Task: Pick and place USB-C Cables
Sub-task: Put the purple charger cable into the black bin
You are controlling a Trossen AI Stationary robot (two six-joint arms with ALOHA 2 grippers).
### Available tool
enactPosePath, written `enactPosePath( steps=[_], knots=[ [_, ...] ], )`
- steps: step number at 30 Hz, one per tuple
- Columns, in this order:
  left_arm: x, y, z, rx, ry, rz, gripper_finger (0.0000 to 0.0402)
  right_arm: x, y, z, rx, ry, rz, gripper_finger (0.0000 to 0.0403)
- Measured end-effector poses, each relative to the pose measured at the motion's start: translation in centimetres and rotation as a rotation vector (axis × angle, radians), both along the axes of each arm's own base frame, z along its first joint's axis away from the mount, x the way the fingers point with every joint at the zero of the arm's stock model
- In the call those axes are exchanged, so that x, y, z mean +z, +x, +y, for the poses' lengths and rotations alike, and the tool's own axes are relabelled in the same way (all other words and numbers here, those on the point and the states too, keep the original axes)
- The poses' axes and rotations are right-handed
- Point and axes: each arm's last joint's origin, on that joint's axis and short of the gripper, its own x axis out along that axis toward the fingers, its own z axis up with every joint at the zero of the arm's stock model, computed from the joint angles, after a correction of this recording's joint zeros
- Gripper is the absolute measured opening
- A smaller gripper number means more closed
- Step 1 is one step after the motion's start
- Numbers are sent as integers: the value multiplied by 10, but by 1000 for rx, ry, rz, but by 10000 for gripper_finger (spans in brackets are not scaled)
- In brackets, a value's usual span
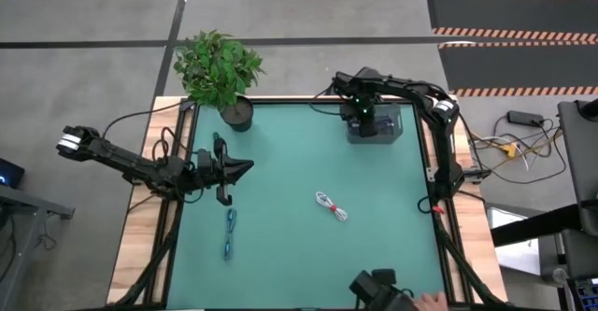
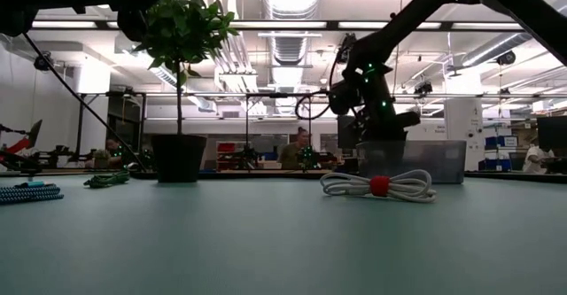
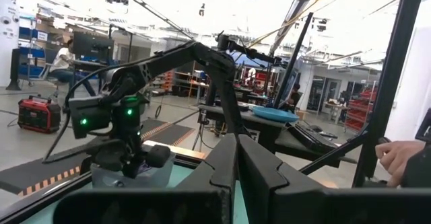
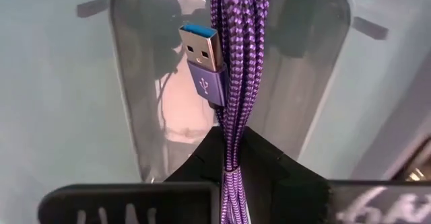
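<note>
My right gripper (image 4: 232,158) is shut on the dark blue-purple cable (image 4: 237,62) and hangs over the clear plastic bin (image 1: 376,124) at the table's far right. The white cable with the red tie (image 1: 331,204) lies flat on the mat near the middle. Toward the near left lies the light blue cable (image 1: 230,232). The dark green cable (image 1: 217,143) lies next to my left arm. My left gripper (image 1: 245,168) is shut, points level toward the table's right, and touches nothing. My right gripper pinches the bundled strands of the dark blue-purple cable (image 4: 233,140) between its two fingers, coming from above and pointing down. The bundle runs along the fingers and hangs clear below them over the bin, with a USB plug (image 4: 202,56) beside the strands.
A potted plant (image 1: 220,73) stands at the far left corner of the green mat (image 1: 308,255). A person's hand (image 1: 432,301) and a dark device (image 1: 378,288) are at the near edge. Wooden borders frame the mat.
</note>
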Motion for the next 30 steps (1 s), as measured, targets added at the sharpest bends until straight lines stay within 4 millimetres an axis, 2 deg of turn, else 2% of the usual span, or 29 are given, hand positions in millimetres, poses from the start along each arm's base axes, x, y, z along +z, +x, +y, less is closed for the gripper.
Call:
enactPosePath(
  steps=[9, 20, 30],
  knots=[
    [0, 0, 0, 0, 0, 0, 0, -13, 3, -3, 13, 13, 20, 18],
    [0, 0, 0, 0, 0, 0, 0, -15, 4, -4, 19, -1, 6, 18],
    [0, 0, 0, 0, 0, 0, 0, -15, 3, -4, 21, -10, 16, 72]
  ],
)
